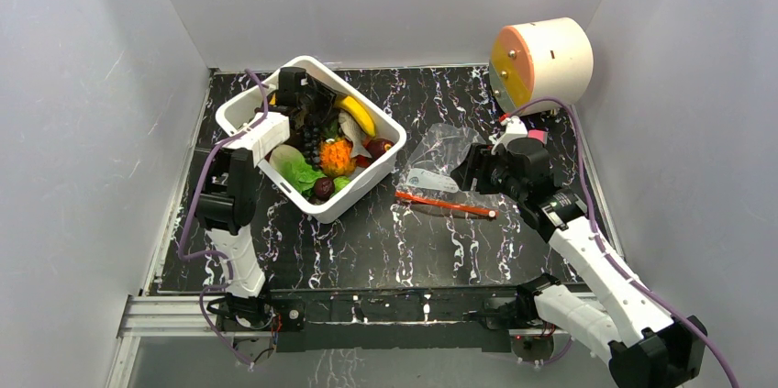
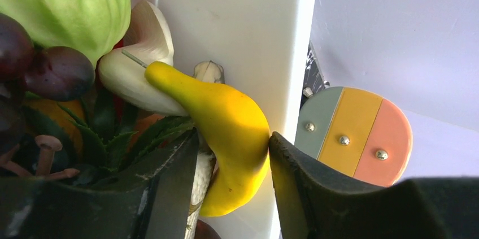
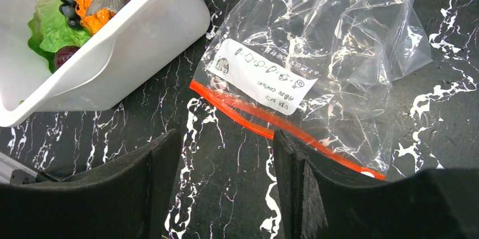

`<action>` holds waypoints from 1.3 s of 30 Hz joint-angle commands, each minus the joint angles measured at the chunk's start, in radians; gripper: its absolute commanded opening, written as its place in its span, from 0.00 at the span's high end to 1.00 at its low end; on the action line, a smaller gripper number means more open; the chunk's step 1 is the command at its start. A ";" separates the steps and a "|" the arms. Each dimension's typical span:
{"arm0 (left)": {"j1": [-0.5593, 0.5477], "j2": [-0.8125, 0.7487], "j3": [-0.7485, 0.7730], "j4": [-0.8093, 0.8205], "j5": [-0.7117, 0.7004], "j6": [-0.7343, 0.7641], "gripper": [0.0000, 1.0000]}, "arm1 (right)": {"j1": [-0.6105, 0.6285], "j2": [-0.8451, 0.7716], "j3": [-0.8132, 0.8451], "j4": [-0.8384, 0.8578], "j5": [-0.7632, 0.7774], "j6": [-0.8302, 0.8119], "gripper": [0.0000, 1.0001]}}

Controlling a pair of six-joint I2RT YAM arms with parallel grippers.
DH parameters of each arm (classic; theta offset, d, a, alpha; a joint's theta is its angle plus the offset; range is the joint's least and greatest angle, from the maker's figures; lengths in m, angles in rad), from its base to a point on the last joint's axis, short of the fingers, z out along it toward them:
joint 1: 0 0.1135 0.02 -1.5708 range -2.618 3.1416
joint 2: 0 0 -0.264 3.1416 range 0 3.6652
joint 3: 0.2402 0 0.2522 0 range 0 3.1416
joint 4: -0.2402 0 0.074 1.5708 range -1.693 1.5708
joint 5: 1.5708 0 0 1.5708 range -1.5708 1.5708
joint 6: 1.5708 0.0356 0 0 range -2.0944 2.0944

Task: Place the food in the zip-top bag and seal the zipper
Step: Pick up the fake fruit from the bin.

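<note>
The food lies in a white tub (image 1: 367, 192): a yellow banana (image 1: 356, 115), an orange pineapple (image 1: 337, 157), greens (image 1: 292, 166) and grapes. My left gripper (image 1: 316, 109) is down in the tub. In the left wrist view its jaws straddle the banana (image 2: 237, 131). The right finger touches it and the left finger stands a little apart. The clear zip-top bag (image 1: 440, 154) lies flat to the right of the tub, its red zipper (image 1: 445, 204) along the near edge. My right gripper (image 1: 472, 168) is open and empty above the bag's right side; the zipper (image 3: 248, 113) lies just beyond its fingertips.
A cream cylinder (image 1: 541, 62) with a striped round face lies at the back right and shows past the tub wall (image 2: 243, 24) in the left wrist view. Grey walls close in on three sides. The bag carries a white label (image 3: 260, 76).
</note>
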 commanded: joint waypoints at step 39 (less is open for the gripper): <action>-0.011 -0.540 -0.083 -0.210 0.012 0.438 0.83 | 0.006 -0.052 0.008 0.013 0.153 -0.203 0.36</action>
